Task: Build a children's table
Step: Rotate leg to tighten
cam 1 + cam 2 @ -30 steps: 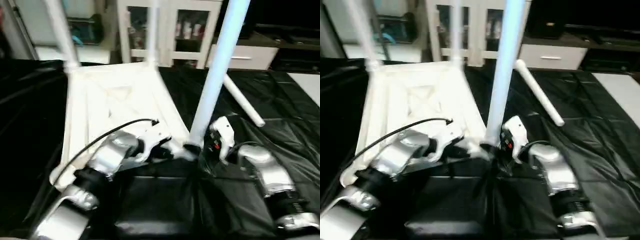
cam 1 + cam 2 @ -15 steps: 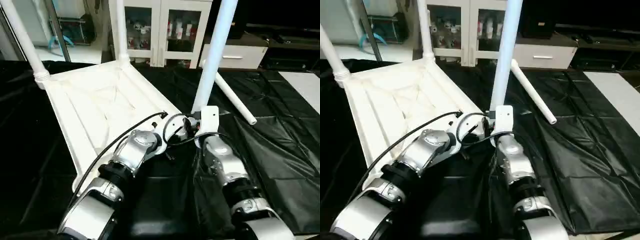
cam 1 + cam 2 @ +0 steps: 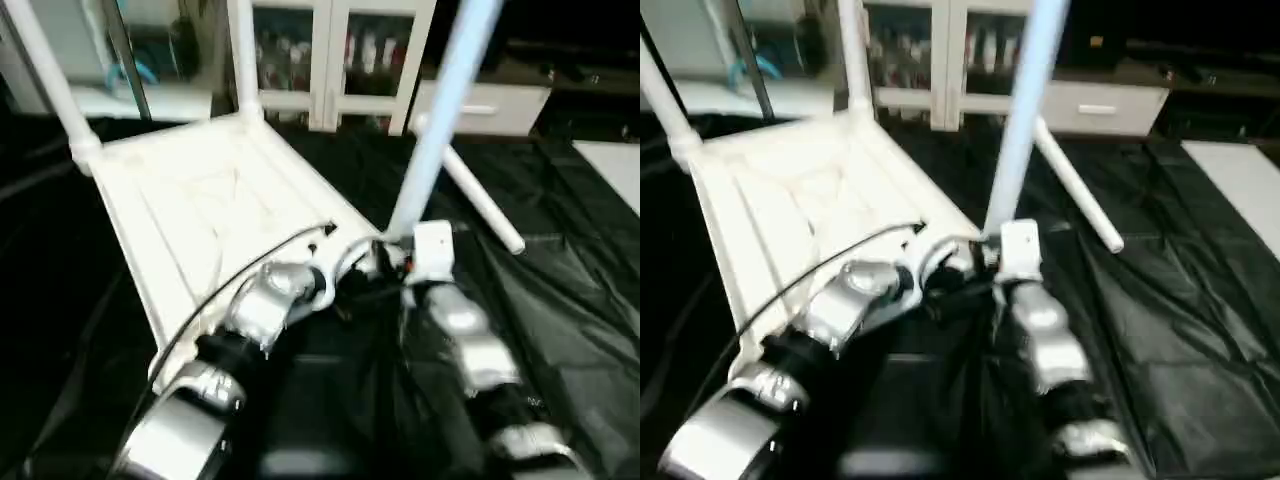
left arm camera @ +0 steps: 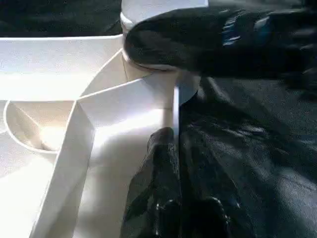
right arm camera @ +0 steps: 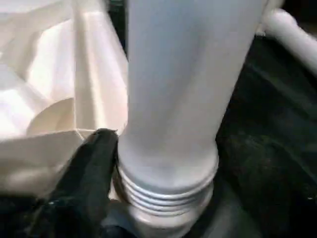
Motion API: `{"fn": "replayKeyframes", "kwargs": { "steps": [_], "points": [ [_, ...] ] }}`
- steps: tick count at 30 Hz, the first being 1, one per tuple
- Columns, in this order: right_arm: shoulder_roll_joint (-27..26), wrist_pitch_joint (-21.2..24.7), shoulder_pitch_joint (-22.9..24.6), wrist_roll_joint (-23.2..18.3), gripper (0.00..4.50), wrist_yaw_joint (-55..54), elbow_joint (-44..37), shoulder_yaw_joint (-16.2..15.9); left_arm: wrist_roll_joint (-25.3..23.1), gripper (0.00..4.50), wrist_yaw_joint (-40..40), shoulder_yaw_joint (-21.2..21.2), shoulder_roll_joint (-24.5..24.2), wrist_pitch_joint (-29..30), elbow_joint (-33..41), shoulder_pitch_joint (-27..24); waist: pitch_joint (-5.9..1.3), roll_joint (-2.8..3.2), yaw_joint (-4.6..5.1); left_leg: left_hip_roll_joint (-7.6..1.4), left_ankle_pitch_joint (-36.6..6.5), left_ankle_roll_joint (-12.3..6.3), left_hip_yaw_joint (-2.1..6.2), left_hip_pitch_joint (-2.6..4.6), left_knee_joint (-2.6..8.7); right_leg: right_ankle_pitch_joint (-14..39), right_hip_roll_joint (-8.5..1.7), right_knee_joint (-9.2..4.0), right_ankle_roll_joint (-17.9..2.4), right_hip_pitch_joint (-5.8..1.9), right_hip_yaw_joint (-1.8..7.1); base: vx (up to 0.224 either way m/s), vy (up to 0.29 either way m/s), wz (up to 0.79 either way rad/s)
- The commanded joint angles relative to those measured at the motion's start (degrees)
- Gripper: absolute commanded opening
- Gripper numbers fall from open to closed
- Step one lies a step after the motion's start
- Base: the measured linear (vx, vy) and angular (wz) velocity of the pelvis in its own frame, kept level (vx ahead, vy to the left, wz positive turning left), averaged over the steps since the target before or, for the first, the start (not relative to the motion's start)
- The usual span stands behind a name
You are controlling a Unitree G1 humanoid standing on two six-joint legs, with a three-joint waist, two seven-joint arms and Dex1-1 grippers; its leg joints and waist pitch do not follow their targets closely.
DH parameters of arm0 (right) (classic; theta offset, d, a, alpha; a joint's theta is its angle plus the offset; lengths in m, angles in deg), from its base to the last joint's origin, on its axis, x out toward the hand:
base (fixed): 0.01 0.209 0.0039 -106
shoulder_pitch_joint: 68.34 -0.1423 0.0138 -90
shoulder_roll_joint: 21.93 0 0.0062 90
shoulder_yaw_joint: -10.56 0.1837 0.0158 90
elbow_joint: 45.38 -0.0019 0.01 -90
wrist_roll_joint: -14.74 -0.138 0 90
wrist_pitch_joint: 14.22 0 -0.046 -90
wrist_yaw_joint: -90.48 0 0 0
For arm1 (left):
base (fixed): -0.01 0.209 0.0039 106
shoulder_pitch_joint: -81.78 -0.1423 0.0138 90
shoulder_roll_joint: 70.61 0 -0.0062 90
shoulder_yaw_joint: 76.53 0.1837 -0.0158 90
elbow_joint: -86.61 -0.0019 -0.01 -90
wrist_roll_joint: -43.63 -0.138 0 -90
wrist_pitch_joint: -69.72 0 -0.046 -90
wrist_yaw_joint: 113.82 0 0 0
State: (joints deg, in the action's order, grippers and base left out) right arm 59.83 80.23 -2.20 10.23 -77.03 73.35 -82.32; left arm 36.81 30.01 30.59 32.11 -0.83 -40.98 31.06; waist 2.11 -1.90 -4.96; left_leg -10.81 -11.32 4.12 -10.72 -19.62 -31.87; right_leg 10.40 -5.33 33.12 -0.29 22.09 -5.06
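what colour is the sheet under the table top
Black and glossy; the sheet under the white table top shows best in the right eye view.

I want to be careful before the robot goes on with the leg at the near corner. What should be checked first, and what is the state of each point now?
1. Near leg screwed fully home: not ok; thread ridges show above the socket.
2. Table top held steady: ok; the left gripper is shut on its rim beside that corner.
3. Right gripper has a firm hold on the near leg: cannot tell; it sits at the leg's base.
4. Far legs stand in their corners: ok.
5. Fourth leg fitted: not ok; it lies loose on the black sheet.
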Motion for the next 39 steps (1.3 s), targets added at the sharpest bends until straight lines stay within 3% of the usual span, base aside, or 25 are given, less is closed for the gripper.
{"fn": "replayKeyframes", "kwargs": {
  "steps": [1, 3, 4, 5, 6, 8, 9, 12, 13, 18, 20, 22, 29, 36, 37, 39],
  "points": [
    [3.8, 2.1, 2.0, -1.7, 4.09, 7.3, -4.7, -0.1, 0.2, 0.0, -2.5, 0.3, -2.7, 0.5, -1.4, -2.9, -2.46, -1.13, -0.47, -2.71, -9.8, -3.77, 0.9, -0.35, 3.74, 14.7, -4.14, -3.94, -8.1, -2.26, 3.1, 0.0, 0.0, 0.0],
    [7.4, 3.6, 3.5, -3.4, 4.16, 13.8, -6.9, -0.7, 0.4, 0.0, -7.0, 2.0, -4.4, 0.7, 0.9, -4.0, -2.37, -0.76, -0.54, -2.84, -10.4, -3.9, 1.0, -0.28, 3.8, 15.6, -4.06, -4.06, -8.1, -2.22, 3.12, 0.0, 0.0, 0.0],
    [8.9, 4.0, 3.9, -4.3, 4.16, 16.6, -7.4, -0.9, 0.5, 0.0, -9.2, 2.9, -5.2, 1.5, 2.1, -4.6, -2.34, -0.99, -0.46, -2.89, -10.6, -3.93, 0.95, -0.31, 3.79, 15.6, -4.07, -4.09, -8.2, -2.2, 3.16, 0.0, 0.0, 0.0],
    [12.7, 5.6, 5.1, -6.6, 4.16, 24.2, -9.1, -1.8, 0.8, 0.0, -15.1, 5.6, -7.7, 2.1, 5.6, -6.4, -2.34, 0.0, -0.47, -2.92, -11.5, -3.56, 1.01, -0.14, 3.83, 15.6, -4.11, -4.16, -8.9, -2.07, 3.15, 0.0, 0.0, 0.0],
    [12.9, 5.8, 5.2, -6.7, 4.16, 24.7, -9.2, -1.9, 0.8, 0.0, -15.4, 5.7, -7.8, 2.2, 5.8, -6.5, -2.35, -0.38, -0.42, -2.99, -12.0, -3.68, 1.02, -0.16, 3.85, 15.5, -4.03, -4.19, -9.1, -2.25, 3.07, 0.0, 0.0, 0.0],
    [15.2, 6.7, 5.8, -8.3, 4.16, 29.9, -10.1, -2.6, 0.8, 0.0, -18.5, 7.2, -9.1, 2.8, 7.5, -7.4, -2.32, -0.44, -0.58, -3.05, -11.7, -4.1, 0.89, -0.17, 3.73, 14.4, -4.04, -3.99, -10.2, -2.14, 3.19, 0.0, 0.0, 0.0],
    [16.3, 6.5, 5.7, -8.8, 4.16, 33.0, -9.5, -2.9, 1.1, 0.0, -21.1, 8.4, -10.1, 2.6, 8.7, -8.0, -2.39, -0.94, -0.59, -3.03, -11.1, -4.07, 0.81, -0.13, 3.66, 14.1, -3.96, -3.94, -10.7, -2.12, 3.1, 0.0, 0.0, 0.0],
    [17.7, 6.9, 5.1, -9.6, 4.16, 38.0, -8.0, -2.7, 2.0, 0.0, -25.5, 10.4, -12.1, 3.0, 11.7, -9.2, -2.46, -0.58, -0.75, -3.15, -10.2, -3.79, 0.9, -0.1, 3.57, 13.1, -4.08, -3.54, -11.4, -2.12, 3.09, 0.0, 0.0, 0.0],
    [17.8, 7.0, 4.6, -10.1, 4.16, 39.9, -7.4, -2.8, 2.2, 0.0, -26.6, 10.9, -12.6, 2.9, 12.7, -9.4, -2.5, -1.14, -0.84, -3.17, -9.0, -4.17, 0.79, 0.03, 3.43, 11.0, -4.04, -3.25, -12.3, -2.05, 3.06, 0.0, 0.0, 0.0],
    [18.5, 6.8, 2.9, -11.2, 4.16, 45.1, -5.3, -4.1, 2.3, 0.0, -27.5, 11.0, -12.9, 3.7, 13.9, -9.7, -2.61, -1.23, -0.99, -3.07, -7.1, -4.54, 0.6, 0.22, 3.18, 7.0, -3.92, -2.69, -14.1, -2.19, 3.03, 0.0, 0.0, 0.0],
    [18.2, 6.4, 2.1, -11.2, 4.16, 46.8, -4.1, -4.6, 2.2, 0.0, -27.6, 11.0, -12.9, 3.7, 13.6, -9.5, -2.68, -0.55, -1.36, -3.14, -7.4, -4.27, 0.61, 0.44, 3.11, 6.2, -3.99, -2.61, -14.4, -2.25, 3.07, 0.0, 0.0, 0.0],
    [18.0, 5.8, 1.7, -11.0, 4.16, 47.2, -3.4, -4.7, 2.1, 0.0, -27.8, 11.0, -12.9, 3.7, 13.6, -9.4, -2.73, -0.78, -1.52, -3.1, -7.6, -3.83, 0.56, 0.48, 3.08, 6.0, -3.94, -2.58, -14.5, -2.33, 3.05, 0.0, 0.0, 0.0],
    [16.2, 3.6, -1.0, -10.6, 3.53, 50.1, 2.0, -4.4, 2.0, 0.0, -28.2, 11.0, -13.4, 4.4, 14.1, -9.4, -2.93, -1.05, -1.55, -3.04, -6.9, -3.68, 0.53, 0.42, 2.9, 4.8, -3.97, -2.25, -15.3, -2.5, 2.98, 0.0, 0.0, 0.0],
    [16.1, 2.4, -1.6, -9.5, 2.95, 51.8, 3.8, -5.5, 1.9, 0.0, -28.2, 10.7, -13.4, 4.2, 13.0, -8.9, -3.02, -0.54, -1.55, -2.97, -6.4, -3.81, 0.51, 0.45, 2.75, 3.0, -3.86, -2.06, -15.8, -2.6, 2.94, 0.0, 0.0, 0.0],
    [16.2, 2.0, -1.9, -9.3, 2.75, 52.0, 4.3, -5.4, 1.8, 0.0, -28.3, 10.8, -13.4, 4.1, 13.0, -8.8, -3.04, -0.7, -1.56, -2.99, -6.7, -3.66, 0.52, 0.46, 2.77, 3.3, -3.88, -2.06, -15.8, -2.63, 2.95, 0.0, 0.0, 0.0],
    [16.2, 1.8, -2.0, -9.2, 2.75, 52.1, 4.6, -5.3, 1.8, 0.0, -28.4, 10.9, -13.5, 4.2, 13.0, -8.8, -3.0, -0.91, -1.56, -2.97, -7.0, -3.65, 0.49, 0.43, 2.76, 3.8, -3.9, -2.11, -15.7, -2.62, 2.97, 0.0, 0.0, 0.0]
  ]
}}
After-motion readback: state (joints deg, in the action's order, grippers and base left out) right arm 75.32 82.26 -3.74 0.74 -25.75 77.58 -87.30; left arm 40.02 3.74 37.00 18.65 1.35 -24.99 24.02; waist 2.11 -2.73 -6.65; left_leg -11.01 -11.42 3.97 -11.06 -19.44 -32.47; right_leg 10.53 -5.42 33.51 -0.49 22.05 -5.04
